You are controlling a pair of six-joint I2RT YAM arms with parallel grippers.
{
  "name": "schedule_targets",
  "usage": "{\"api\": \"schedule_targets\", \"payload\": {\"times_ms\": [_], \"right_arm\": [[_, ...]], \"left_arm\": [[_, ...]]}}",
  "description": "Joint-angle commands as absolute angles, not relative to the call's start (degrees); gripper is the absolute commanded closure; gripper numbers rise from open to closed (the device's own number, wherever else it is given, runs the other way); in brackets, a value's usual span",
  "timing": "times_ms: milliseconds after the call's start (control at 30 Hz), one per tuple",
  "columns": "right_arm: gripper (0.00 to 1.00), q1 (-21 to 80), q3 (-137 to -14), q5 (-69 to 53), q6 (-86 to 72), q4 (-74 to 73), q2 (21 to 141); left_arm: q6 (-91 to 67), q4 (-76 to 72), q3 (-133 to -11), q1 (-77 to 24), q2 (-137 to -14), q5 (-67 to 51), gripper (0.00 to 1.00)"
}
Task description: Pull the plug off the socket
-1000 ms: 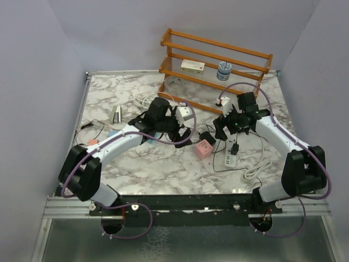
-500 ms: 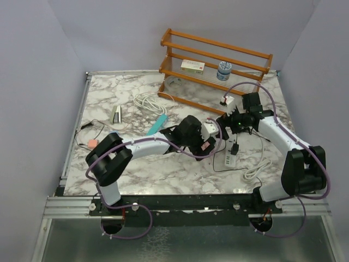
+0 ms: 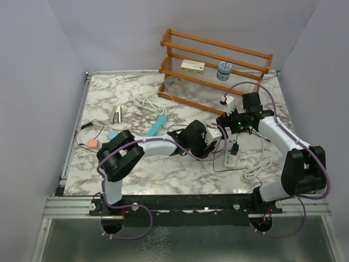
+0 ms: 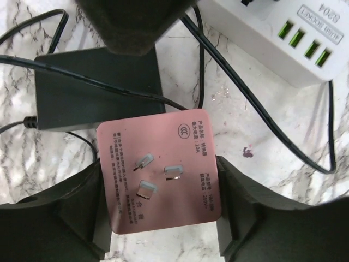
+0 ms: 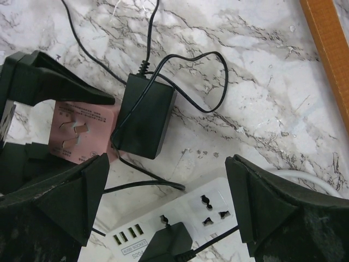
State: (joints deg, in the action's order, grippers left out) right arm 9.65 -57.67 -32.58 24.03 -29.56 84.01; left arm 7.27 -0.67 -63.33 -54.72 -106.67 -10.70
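Left gripper (image 4: 161, 204) clamps pink adapter (image 4: 158, 164) by sides; right gripper (image 5: 166, 185) wide open over power strip (image 5: 188, 215)

Black plug (image 5: 165, 243) in white power strip (image 5: 188, 215)

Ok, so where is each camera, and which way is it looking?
Top external: high behind the arms, looking down at the marble table; both arms show whole, left gripper and right gripper near mid-table.
Left wrist: on the left wrist, looking down at the pink adapter; its fingers flank it.
Right wrist: on the right wrist, looking down at the white power strip; its fingers stand wide apart.
Shared: both wrist views show the adapter, the black power brick and the strip.
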Motion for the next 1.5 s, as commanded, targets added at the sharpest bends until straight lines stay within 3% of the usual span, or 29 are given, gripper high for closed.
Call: {"api": "schedule_targets", "payload": {"times_ms": [0,167,267,467,633,1033,1467], "right_arm": [[0.05,9.4,-58.1,-34.9,21.0,-26.9,83.2],[0.05,9.4,-58.2,-38.0,16.4,-22.8,82.5],[0.04,9.4,-57.0,-43.7,11.5,-18.0,83.7],[0.06,9.4,-54.3,-59.5,-2.6,-3.7,90.5],[0.12,9.5,-51.9,-66.9,-12.1,8.1,94.7],[0.22,12.8,-52.0,-75.4,-16.7,13.2,102.5],[0.51,14.7,-52.8,-79.8,-19.3,15.7,106.5]], "left_arm": [[10.9,-0.7,-63.9,-52.7,-106.4,-13.4,0.54],[13.4,-1.4,-63.6,-47.2,-102.8,-21.5,0.89],[16.5,-4.5,-60.3,-44.0,-98.5,-26.0,1.0],[25.5,-16.4,-45.9,-41.3,-87.2,-34.5,1.0],[27.8,-16.2,-44.7,-40.6,-86.0,-37.0,1.0],[29.9,-16.9,-43.6,-40.5,-85.0,-36.9,1.0],[32.6,-18.2,-41.1,-40.5,-84.7,-35.2,1.0]]}}
